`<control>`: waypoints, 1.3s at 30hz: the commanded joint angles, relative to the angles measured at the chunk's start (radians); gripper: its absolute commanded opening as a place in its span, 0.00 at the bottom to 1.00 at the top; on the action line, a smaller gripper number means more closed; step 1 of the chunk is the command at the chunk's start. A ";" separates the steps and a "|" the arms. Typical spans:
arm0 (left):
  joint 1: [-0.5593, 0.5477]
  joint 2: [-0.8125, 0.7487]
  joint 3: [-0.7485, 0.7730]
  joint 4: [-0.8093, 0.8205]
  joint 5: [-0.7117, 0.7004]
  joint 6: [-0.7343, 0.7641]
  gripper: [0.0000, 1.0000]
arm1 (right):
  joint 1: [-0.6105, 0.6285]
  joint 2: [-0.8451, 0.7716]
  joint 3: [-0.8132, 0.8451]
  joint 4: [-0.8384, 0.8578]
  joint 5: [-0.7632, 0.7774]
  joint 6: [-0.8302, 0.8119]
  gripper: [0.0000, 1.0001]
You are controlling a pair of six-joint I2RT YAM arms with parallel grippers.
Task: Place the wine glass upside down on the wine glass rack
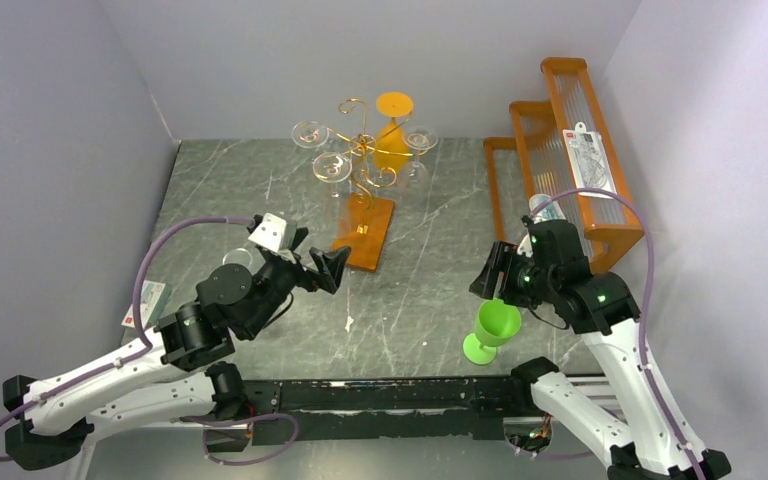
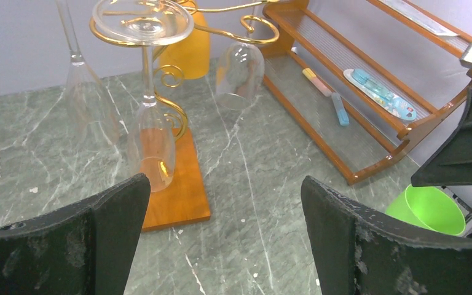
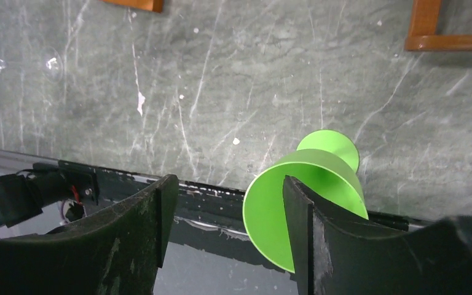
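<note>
A green wine glass [image 1: 493,328] stands upright near the table's front edge; in the right wrist view its bowl [image 3: 270,209] opens toward the camera. My right gripper [image 1: 488,276] [image 3: 228,181] hovers just above it, open. Its right finger overlaps the bowl's rim, and I cannot tell whether they touch. The wine glass rack [image 1: 365,160] is a gold wire tree on a wooden base [image 2: 181,190]. Several clear glasses and an orange one hang from it upside down. My left gripper [image 1: 318,262] [image 2: 224,181] is open and empty, high over the table in front of the base.
An orange stepped wooden shelf [image 1: 570,150] [image 2: 344,80] stands at the back right with a blue packet [image 2: 378,93] and pens on it. A clear glass [image 1: 235,259] [image 3: 52,61] sits on the table by the left arm. A small card [image 1: 143,303] lies at the left edge.
</note>
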 commanded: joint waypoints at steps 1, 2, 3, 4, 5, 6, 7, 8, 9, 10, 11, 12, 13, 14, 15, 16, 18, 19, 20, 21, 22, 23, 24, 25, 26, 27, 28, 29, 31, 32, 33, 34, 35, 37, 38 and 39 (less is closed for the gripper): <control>-0.004 -0.024 -0.010 0.009 -0.034 0.001 0.97 | -0.002 -0.026 0.048 -0.019 0.035 -0.012 0.67; -0.005 -0.029 -0.014 0.014 -0.036 -0.001 0.97 | -0.001 -0.035 0.050 -0.015 0.023 -0.017 0.67; -0.005 -0.031 -0.018 0.018 -0.037 -0.004 0.97 | -0.002 -0.042 0.047 -0.012 0.011 -0.021 0.66; -0.004 -0.033 -0.021 0.021 -0.037 -0.006 0.97 | -0.001 -0.044 0.041 -0.015 0.000 -0.024 0.65; -0.004 -0.033 -0.022 0.022 -0.036 -0.005 0.97 | -0.001 -0.042 0.031 -0.024 -0.012 -0.026 0.65; -0.004 -0.032 -0.021 0.020 -0.037 -0.004 0.97 | -0.002 -0.040 0.020 -0.034 -0.025 -0.025 0.64; -0.005 -0.029 -0.019 0.016 -0.038 -0.005 0.97 | -0.002 -0.039 0.003 -0.043 -0.041 -0.022 0.63; -0.004 -0.028 -0.017 0.011 -0.041 -0.006 0.97 | -0.001 -0.041 -0.016 -0.048 -0.054 -0.013 0.63; -0.005 -0.027 -0.015 0.006 -0.044 -0.008 0.97 | -0.001 -0.047 -0.034 -0.050 -0.073 -0.007 0.62; -0.004 -0.027 -0.014 0.003 -0.048 -0.009 0.97 | -0.002 -0.053 -0.050 -0.054 -0.090 -0.002 0.61; -0.005 -0.028 -0.016 0.000 -0.050 -0.010 0.97 | -0.001 -0.058 -0.062 -0.058 -0.108 0.003 0.61; -0.005 -0.031 -0.020 -0.003 -0.054 -0.014 0.97 | -0.002 -0.058 -0.073 -0.066 -0.129 0.004 0.60; -0.004 -0.032 -0.022 -0.003 -0.056 -0.015 0.97 | -0.002 -0.055 -0.081 -0.074 -0.146 -0.002 0.60; -0.004 -0.035 -0.027 -0.002 -0.057 -0.018 0.97 | -0.002 -0.050 -0.089 -0.083 -0.159 -0.007 0.60; -0.005 -0.037 -0.030 0.000 -0.058 -0.020 0.97 | -0.001 -0.046 -0.098 -0.089 -0.158 -0.012 0.60; -0.005 -0.039 -0.033 0.002 -0.059 -0.022 0.97 | -0.001 -0.042 -0.106 -0.089 -0.148 -0.014 0.60; -0.005 -0.042 -0.037 0.004 -0.062 -0.024 0.97 | -0.002 -0.037 -0.127 -0.077 -0.127 -0.016 0.60; -0.005 -0.044 -0.036 0.002 -0.064 -0.026 0.97 | 0.000 -0.033 -0.135 -0.063 -0.124 -0.015 0.60; -0.004 -0.045 -0.036 -0.003 -0.067 -0.026 0.97 | -0.001 -0.029 -0.145 -0.046 -0.125 -0.014 0.59; -0.004 -0.045 -0.035 -0.008 -0.070 -0.027 0.97 | -0.001 -0.023 -0.157 -0.024 -0.133 -0.015 0.54; -0.005 -0.048 -0.033 -0.012 -0.073 -0.027 0.97 | -0.001 -0.014 -0.167 -0.004 -0.142 -0.018 0.49; -0.004 -0.051 -0.033 -0.017 -0.076 -0.026 0.97 | -0.001 0.004 -0.175 0.010 -0.143 -0.021 0.46; -0.005 -0.052 -0.032 -0.021 -0.080 -0.027 0.97 | -0.001 0.015 -0.179 0.020 -0.138 -0.022 0.43; -0.004 -0.054 -0.029 -0.026 -0.082 -0.026 0.97 | -0.001 0.023 -0.182 0.027 -0.126 -0.023 0.41; -0.005 -0.055 -0.027 -0.032 -0.086 -0.028 0.97 | -0.001 0.029 -0.181 0.029 -0.114 -0.027 0.39; -0.005 -0.057 -0.025 -0.037 -0.089 -0.030 0.97 | -0.001 0.034 -0.179 0.028 -0.100 -0.029 0.38; -0.004 -0.059 -0.024 -0.043 -0.093 -0.033 0.97 | -0.001 0.039 -0.173 0.026 -0.088 -0.034 0.36; -0.004 -0.061 -0.024 -0.046 -0.097 -0.037 0.97 | 0.000 0.045 -0.167 0.023 -0.078 -0.039 0.33; -0.004 -0.067 -0.029 -0.046 -0.100 -0.049 0.97 | 0.001 0.054 -0.155 0.022 -0.068 -0.043 0.25; -0.004 -0.068 -0.032 -0.043 -0.099 -0.052 0.97 | 0.001 0.058 -0.149 0.025 -0.070 -0.046 0.17; -0.005 -0.071 -0.034 -0.043 -0.098 -0.056 0.97 | 0.001 0.060 -0.141 0.027 -0.072 -0.050 0.10; -0.004 -0.072 -0.034 -0.044 -0.097 -0.058 0.97 | 0.001 0.065 -0.130 0.029 -0.073 -0.053 0.03; -0.005 -0.072 -0.031 -0.045 -0.097 -0.062 0.97 | 0.001 0.069 -0.109 0.031 -0.074 -0.055 0.00; -0.004 -0.069 -0.020 -0.053 -0.096 -0.065 0.97 | 0.001 0.077 -0.077 0.039 -0.079 -0.058 0.00; -0.005 -0.068 -0.015 -0.057 -0.096 -0.065 0.97 | 0.001 0.080 -0.061 0.047 -0.087 -0.058 0.00; -0.005 -0.066 -0.009 -0.061 -0.098 -0.069 0.97 | 0.001 0.080 -0.048 0.060 -0.105 -0.059 0.00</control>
